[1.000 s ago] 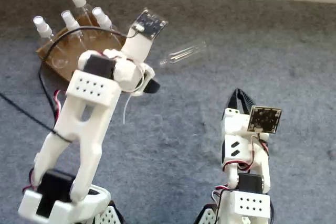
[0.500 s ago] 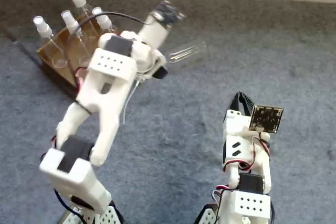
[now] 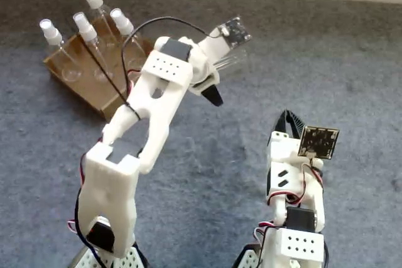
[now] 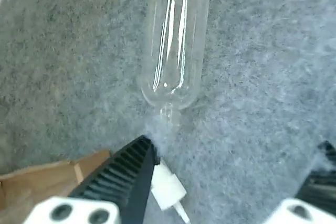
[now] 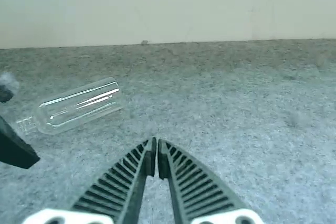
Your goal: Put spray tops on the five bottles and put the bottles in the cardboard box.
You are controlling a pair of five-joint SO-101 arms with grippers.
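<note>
Cardboard box (image 3: 78, 83), high view: brown, with low walls, on the grey carpet (image 3: 352, 92).
Capped bottles (image 3: 83, 28), high view: four clear ones stand inside the box, each with a white spray top.
Fifth bottle (image 3: 232, 59), high view: clear, on its side on the carpet outside the box, near its right end, partly under the left wrist.
Left arm (image 3: 157, 98), high view: white, extends past the box's right end to the lying bottle.
Right arm (image 3: 294, 174), high view: folded low, well apart from the box.
Fifth bottle (image 4: 173, 45), left wrist view: see-through glass with bright streaks; bare neck, no top, pointing toward the box's side.
Loose spray top (image 4: 168, 187), left wrist view: white, between the bottle's neck and the box corner (image 4: 47, 177), just beside one ribbed finger; contact unclear.
Left gripper (image 4: 236, 148), left wrist view: released, jaws spread wide.
Right gripper (image 5: 156, 150), right wrist view: clenched, ribbed tips touching.
Fifth bottle (image 5: 79, 106), right wrist view: lies ahead on the carpet.
</note>
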